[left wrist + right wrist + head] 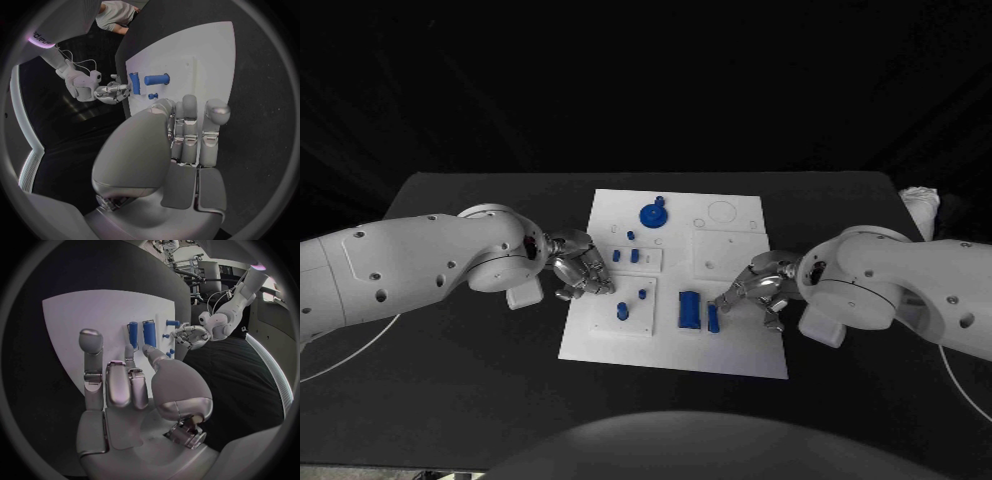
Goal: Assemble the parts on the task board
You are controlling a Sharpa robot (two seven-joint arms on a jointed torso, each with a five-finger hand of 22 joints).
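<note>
The white task board (733, 345) lies mid-table. On it are a round blue part (653, 213), several small blue pegs such as one (635, 256), and two blue cylinders (688, 308) side by side. My left hand (578, 265) hovers at the board's left edge beside the pegs, fingers apart and holding nothing (187, 135). My right hand (759, 290) sits at the board's right edge, just right of the cylinders (150, 332). It is empty, with one finger stretched out and the thumb (150, 351) pointing toward the cylinders.
The black table (473, 360) surrounds the board. A white object (923, 205) lies at the table's far right edge. Both white forearms flank the board. The board's far right part carries round and square recesses (721, 212).
</note>
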